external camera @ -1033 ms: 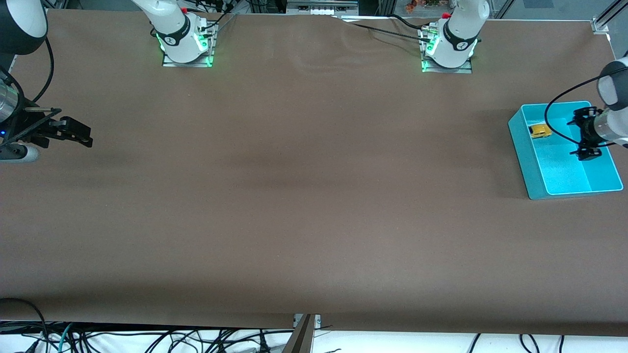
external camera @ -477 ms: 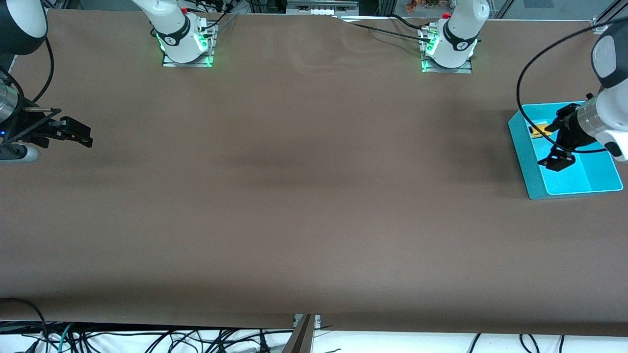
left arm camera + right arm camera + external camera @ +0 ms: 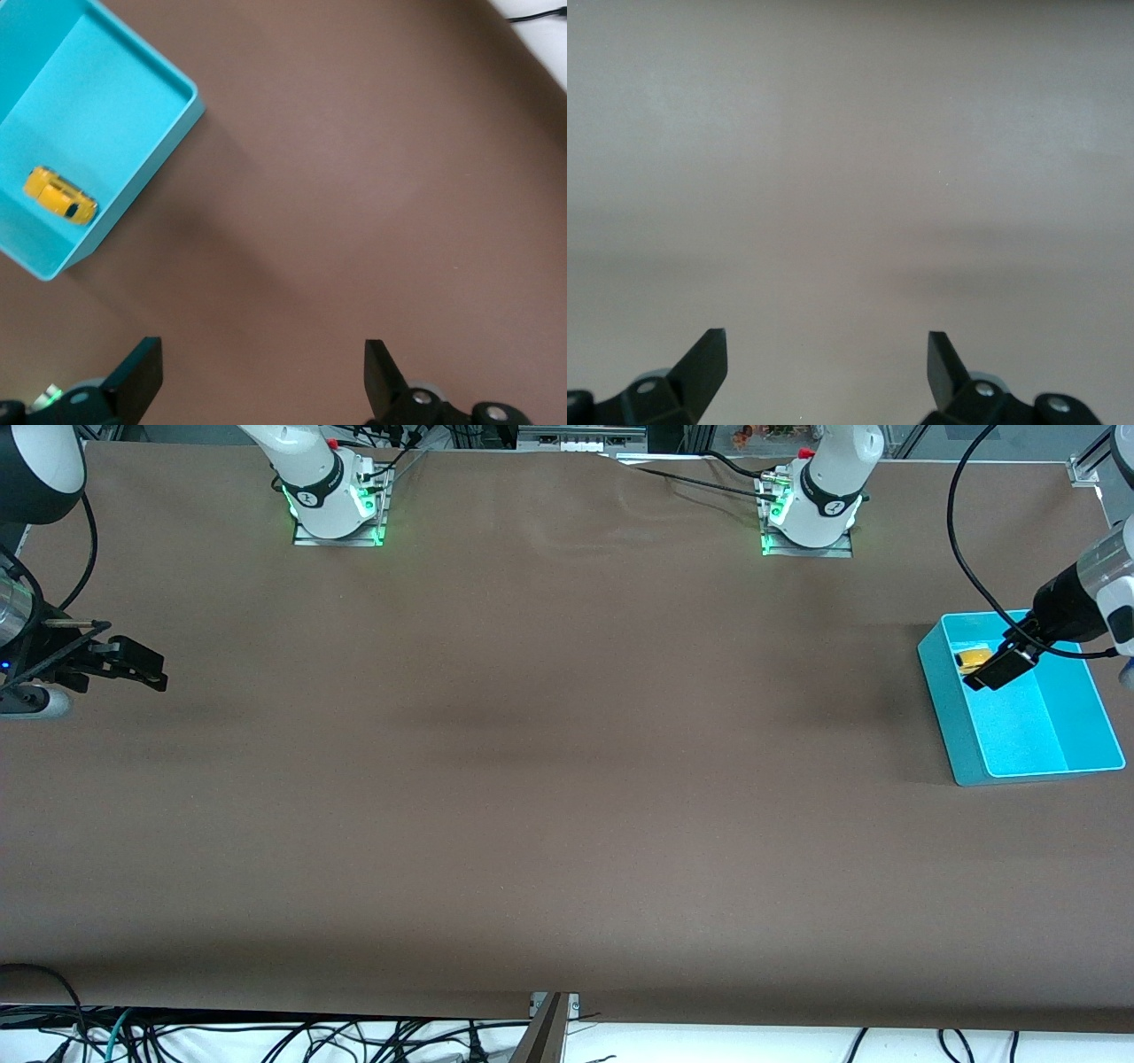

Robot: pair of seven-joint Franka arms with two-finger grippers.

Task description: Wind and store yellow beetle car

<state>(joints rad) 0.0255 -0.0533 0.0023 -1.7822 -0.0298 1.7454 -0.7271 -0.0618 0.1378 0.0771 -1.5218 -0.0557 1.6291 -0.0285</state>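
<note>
The yellow beetle car (image 3: 973, 658) lies loose on the floor of a teal bin (image 3: 1036, 731), in the bin's part farther from the front camera. In the left wrist view the car (image 3: 60, 196) sits near one corner of the bin (image 3: 89, 106). My left gripper (image 3: 994, 669) hangs in the air over the bare table beside the bin, open and empty. Its wrist view shows only brown table between the fingertips of the left gripper (image 3: 263, 363). My right gripper (image 3: 142, 666) waits open and empty at the right arm's end of the table, and its wrist view shows nothing between the fingers of the right gripper (image 3: 827, 359).
The bin stands at the left arm's end of the table, close to the table's edge. Brown cloth (image 3: 549, 762) covers the whole table. Both arm bases (image 3: 337, 505) stand along the edge farthest from the front camera. Cables hang below the nearest edge.
My left gripper has risen out of the bin and swung toward the car's end of it, turning as it went. The car has stayed in the bin. The right arm has not moved.
</note>
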